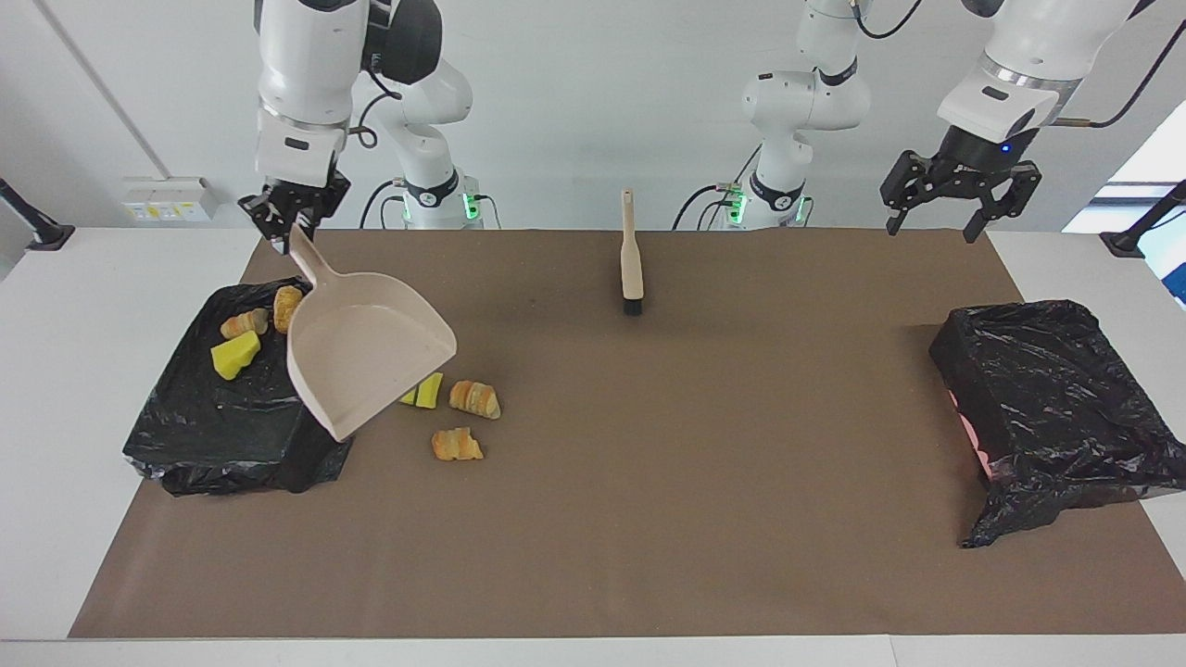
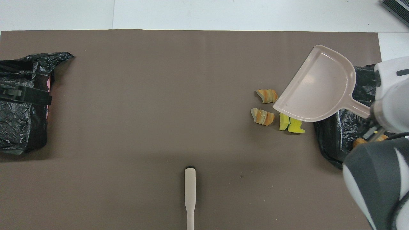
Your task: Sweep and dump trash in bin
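The right gripper (image 1: 289,225) hangs over the right arm's end of the desk, its jaws closed on the handle of a beige plastic dustpan (image 1: 366,345). The pan is raised and tilted, its wide mouth pointing down and toward the middle of the desk, above the edge of a low bin lined with a black plastic bag (image 1: 199,421) that sits at the right arm's end of the desk.

The trash is split between two places. Inside that bin lie a bright yellow spongy chunk (image 1: 235,355) and two orange-brown striped croissant-like pieces (image 1: 246,323). On the brown mat (image 1: 649,482) just beside the bin lie two more yellow chunks (image 1: 426,391), partly hidden under the pan's lip in the facing view, and two more striped croissant-like pieces (image 1: 474,398).

A beige brush with black bristles (image 1: 632,261) lies flat on the mat near the middle of the robots' edge, handle toward the robots.

The left gripper (image 1: 959,185) waits in the air over the left arm's end of the desk, jaws spread wide and holding nothing. A second black-bagged bin (image 1: 1056,398) stands at that end of the desk.
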Available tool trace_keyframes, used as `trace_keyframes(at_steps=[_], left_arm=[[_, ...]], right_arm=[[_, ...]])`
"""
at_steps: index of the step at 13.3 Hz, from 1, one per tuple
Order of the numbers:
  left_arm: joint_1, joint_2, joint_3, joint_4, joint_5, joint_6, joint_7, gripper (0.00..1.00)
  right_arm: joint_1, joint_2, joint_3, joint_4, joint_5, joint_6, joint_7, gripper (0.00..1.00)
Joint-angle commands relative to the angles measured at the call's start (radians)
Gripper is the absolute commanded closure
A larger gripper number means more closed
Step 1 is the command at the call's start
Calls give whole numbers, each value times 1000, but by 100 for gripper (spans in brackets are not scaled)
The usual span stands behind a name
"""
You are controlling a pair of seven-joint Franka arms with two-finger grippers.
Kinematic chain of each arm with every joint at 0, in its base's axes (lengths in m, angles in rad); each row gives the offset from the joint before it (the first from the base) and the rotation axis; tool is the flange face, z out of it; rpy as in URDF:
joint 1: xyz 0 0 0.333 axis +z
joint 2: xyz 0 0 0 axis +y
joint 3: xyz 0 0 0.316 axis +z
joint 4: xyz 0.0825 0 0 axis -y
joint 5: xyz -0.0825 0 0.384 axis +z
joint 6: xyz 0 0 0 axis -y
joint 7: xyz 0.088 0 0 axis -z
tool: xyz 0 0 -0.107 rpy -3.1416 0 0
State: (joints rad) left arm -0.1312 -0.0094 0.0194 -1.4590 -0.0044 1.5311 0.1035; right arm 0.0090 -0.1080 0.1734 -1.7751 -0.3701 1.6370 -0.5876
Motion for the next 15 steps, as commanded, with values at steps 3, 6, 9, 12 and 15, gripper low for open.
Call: trace_keyframes(at_steps=[3, 6, 9, 12, 15], left_arm=[[41, -29, -15, -30, 7, -45, 68, 0], [50, -37, -15, -41, 14, -43, 68, 0], [53, -31, -15, -29, 14, -57, 70, 0], [55, -23, -13, -17, 18, -81, 77, 0], [55, -29, -13, -21, 9, -81, 79, 0]], right_arm=[[138, 94, -5, 31, 164, 24, 447, 100], [254, 239, -5, 106, 249, 79, 739, 100], [333, 404, -5, 238, 319, 185, 983, 100], [417, 592, -6, 396, 335, 272, 1171, 100], [476, 723, -8, 525, 327, 294, 1258, 100]])
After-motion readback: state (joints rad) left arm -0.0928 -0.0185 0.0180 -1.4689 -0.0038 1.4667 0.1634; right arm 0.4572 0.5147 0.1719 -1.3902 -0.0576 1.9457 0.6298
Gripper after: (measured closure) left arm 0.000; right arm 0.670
